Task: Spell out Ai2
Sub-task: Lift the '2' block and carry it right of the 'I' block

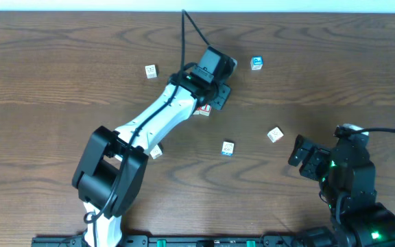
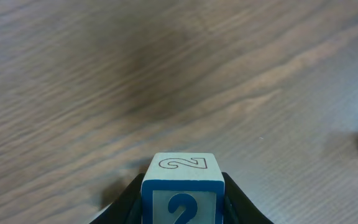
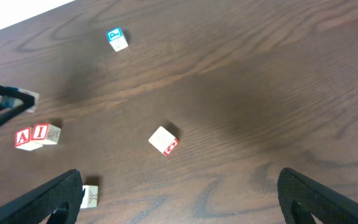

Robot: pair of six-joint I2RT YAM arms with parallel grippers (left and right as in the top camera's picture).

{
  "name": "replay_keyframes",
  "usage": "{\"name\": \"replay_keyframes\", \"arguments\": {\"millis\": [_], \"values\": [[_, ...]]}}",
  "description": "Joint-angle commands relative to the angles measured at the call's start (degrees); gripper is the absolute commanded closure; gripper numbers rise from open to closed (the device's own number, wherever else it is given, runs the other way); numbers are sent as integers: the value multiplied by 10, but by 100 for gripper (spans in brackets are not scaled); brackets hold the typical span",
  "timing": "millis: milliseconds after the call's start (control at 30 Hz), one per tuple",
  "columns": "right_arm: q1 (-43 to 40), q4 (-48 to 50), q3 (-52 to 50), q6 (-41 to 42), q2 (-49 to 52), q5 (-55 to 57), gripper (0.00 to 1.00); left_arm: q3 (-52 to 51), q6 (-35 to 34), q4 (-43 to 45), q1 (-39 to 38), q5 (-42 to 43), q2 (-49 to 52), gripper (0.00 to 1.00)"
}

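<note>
Closest in, the left gripper (image 2: 182,208) has its two black fingers (image 2: 124,202) clamped on opposite side faces of a pale wooden cube with blue borders and a 2 (image 2: 182,180). Such a cube is likely light, stiff and a little slick on its painted faces. The sound hold is therefore this one, flat sides with the pads square, lest it pivot when nudged against a neighbour. Its top face carries an outlined 2, and the face toward the wrist camera a solid blue one. It sits near the pair of red-lettered wooden cubes, A and I (image 3: 32,135), on the pair's side away from the robot and touching neither. It is held a little way above the brown wood-grain table (image 1: 60,62). Further beyond the pair lies a blue-marked cube (image 1: 257,63), well apart. Farthest off, back on the robot's side of the pair, the right gripper (image 3: 179,186) hangs with fingers spread wide, empty.
</note>
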State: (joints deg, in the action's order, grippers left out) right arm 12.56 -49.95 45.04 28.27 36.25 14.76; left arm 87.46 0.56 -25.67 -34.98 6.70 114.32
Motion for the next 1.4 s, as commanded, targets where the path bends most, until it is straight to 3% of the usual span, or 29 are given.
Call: {"name": "replay_keyframes", "arguments": {"millis": [0,1367], "values": [[-9,0,-3,8,-2,2,1,17,23,-12,-11,8,23,94],[-9,0,-3,9,-2,2,1,16,27,-28,-11,53,83,94]]}}
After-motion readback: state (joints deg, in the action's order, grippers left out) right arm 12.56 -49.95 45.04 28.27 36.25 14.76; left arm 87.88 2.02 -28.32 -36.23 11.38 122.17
